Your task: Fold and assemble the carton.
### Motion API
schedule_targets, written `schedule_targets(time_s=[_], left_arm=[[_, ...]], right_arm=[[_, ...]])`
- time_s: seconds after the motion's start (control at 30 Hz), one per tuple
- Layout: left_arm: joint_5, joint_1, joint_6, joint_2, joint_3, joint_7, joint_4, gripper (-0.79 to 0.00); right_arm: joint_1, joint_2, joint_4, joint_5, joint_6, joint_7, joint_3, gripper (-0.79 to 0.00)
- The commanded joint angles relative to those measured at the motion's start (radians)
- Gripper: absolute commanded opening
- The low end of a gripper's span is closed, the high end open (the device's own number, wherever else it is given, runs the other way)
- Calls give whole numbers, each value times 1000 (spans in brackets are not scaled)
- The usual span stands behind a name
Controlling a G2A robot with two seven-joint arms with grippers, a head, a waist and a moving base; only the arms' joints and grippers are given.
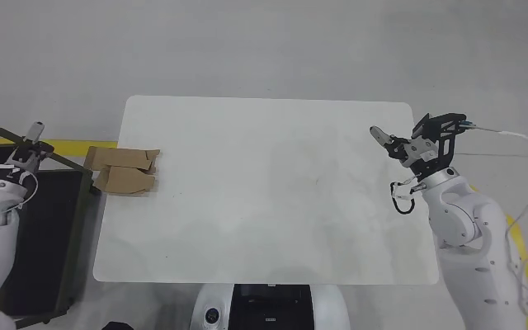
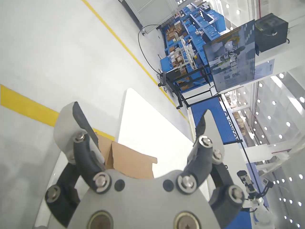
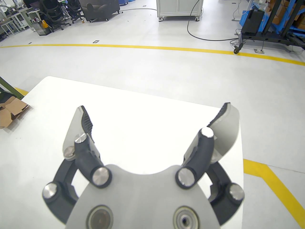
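**Operator:** Carton position?

**Technician:** In the top view, the carton (image 1: 124,170) lies unassembled, overhanging the left edge of the table (image 1: 272,198).

**Operator:** Jaw state?

**Technician:** The wrist views settle it. The left gripper (image 2: 141,110) is spread wide and empty, and the right gripper (image 3: 155,107) is likewise, above the table's right side.

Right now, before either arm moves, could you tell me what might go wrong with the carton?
The carton overhangs the table's edge, so a nudge from the open left pincer could tip it off.
The open right pincer sits at the opposite edge, so it would probably need a long reach across.
The carton lies collapsed with loose flaps; a pinch might catch only one layer.
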Motion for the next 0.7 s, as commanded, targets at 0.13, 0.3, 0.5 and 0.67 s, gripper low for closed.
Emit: schedule_targets(time_s=[0.13, 0.3, 0.5, 0.67], left_arm=[[25, -89, 72, -13, 27, -59, 130, 0], [98, -155, 113, -33, 75, -38, 211, 0], [173, -242, 185, -75, 149, -32, 309, 0], [172, -289, 201, -106, 182, -108, 364, 0]], right_arm=[[0, 0, 0, 0, 0, 0, 0, 0], [0, 0, 0, 0, 0, 0, 0, 0], [0, 0, 0, 0, 0, 0, 0, 0], [0, 0, 0, 0, 0, 0, 0, 0]])
